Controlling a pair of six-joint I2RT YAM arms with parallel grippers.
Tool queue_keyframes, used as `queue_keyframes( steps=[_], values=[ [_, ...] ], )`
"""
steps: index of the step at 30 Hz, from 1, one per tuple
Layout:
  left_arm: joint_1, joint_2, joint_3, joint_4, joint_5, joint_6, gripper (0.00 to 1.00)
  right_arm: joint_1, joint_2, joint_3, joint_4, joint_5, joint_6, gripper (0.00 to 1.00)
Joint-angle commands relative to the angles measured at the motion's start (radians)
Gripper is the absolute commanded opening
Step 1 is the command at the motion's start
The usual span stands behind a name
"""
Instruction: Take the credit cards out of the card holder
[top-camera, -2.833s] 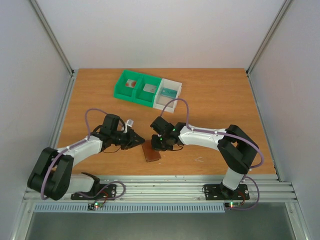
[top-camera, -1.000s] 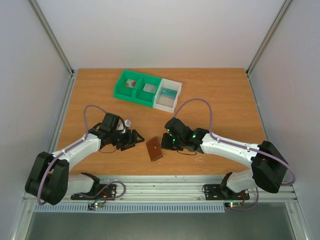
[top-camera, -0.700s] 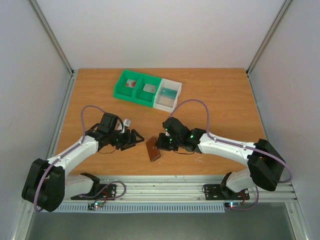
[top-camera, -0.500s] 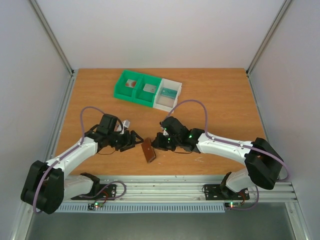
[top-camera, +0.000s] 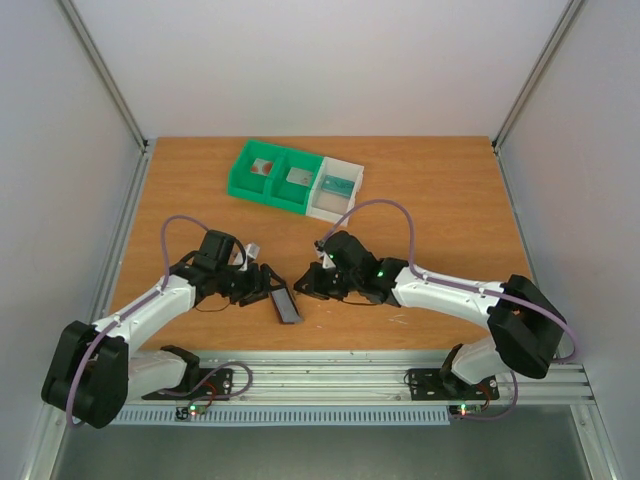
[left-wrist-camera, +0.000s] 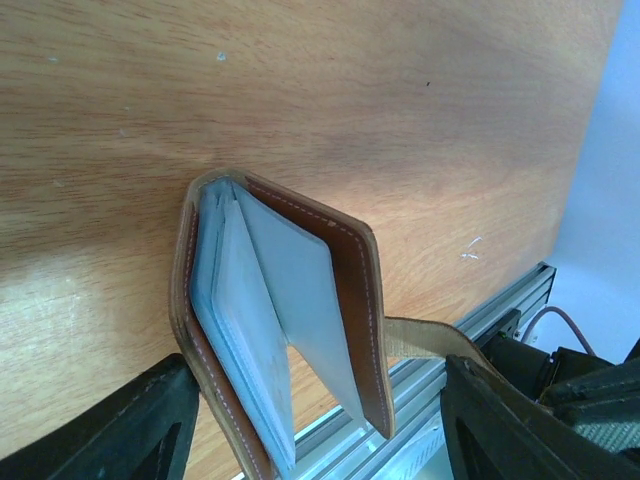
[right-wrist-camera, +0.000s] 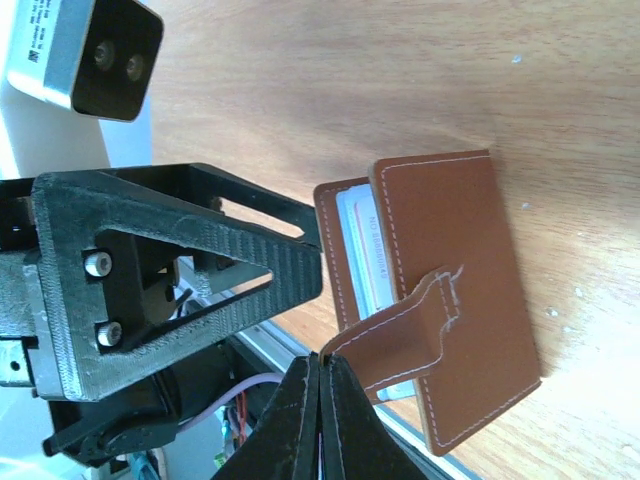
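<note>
The card holder (top-camera: 286, 305) is a brown wallet with grey-blue pockets, standing half open on the table near the front edge. In the right wrist view my right gripper (right-wrist-camera: 321, 362) is shut on the tip of the card holder's (right-wrist-camera: 450, 250) tab. Pale credit cards (right-wrist-camera: 364, 250) show edge-on between its covers. In the left wrist view my left gripper (left-wrist-camera: 315, 400) is open, one finger on each side of the card holder (left-wrist-camera: 350, 300), the left finger (left-wrist-camera: 130, 430) against its cover. From above, the left gripper (top-camera: 262, 286) and right gripper (top-camera: 305, 286) flank it.
A green bin (top-camera: 238, 183) and a white bin (top-camera: 322, 209) stand at the back of the table, with a red card (top-camera: 262, 167) and pale cards inside. The aluminium rail (top-camera: 330, 375) runs just beyond the table's front edge.
The right gripper has pulled the card holder leftward by its tab. The holder now shows its grey-blue inside and sits between the left gripper's fingers, which have opened wide.
</note>
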Motion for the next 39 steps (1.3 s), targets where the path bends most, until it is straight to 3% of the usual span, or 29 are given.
queue_keyframes(
  steps=[1, 17, 22, 27, 34, 39],
  values=[
    [-0.002, -0.002, -0.018, 0.003, -0.009, 0.006, 0.65, 0.008, -0.038, -0.023, -0.026, 0.045, -0.005, 0.01],
    [-0.002, 0.033, -0.038, 0.034, -0.025, 0.013, 0.40, 0.000, -0.069, -0.076, -0.226, 0.229, -0.046, 0.01],
    [-0.002, 0.045, -0.052, 0.062, -0.006, 0.013, 0.34, -0.007, -0.080, -0.144, -0.167, 0.269, -0.064, 0.02],
    [-0.002, 0.042, -0.057, 0.075, 0.009, 0.007, 0.24, -0.010, -0.057, -0.143, -0.199, 0.279, -0.072, 0.09],
    [-0.002, 0.057, -0.053, 0.083, 0.010, 0.008, 0.17, -0.008, -0.124, -0.056, -0.330, 0.281, -0.126, 0.29],
    [-0.002, 0.055, -0.054, 0.082, 0.015, 0.007, 0.08, 0.002, -0.159, 0.019, -0.376, 0.226, -0.152, 0.33]
  ],
)
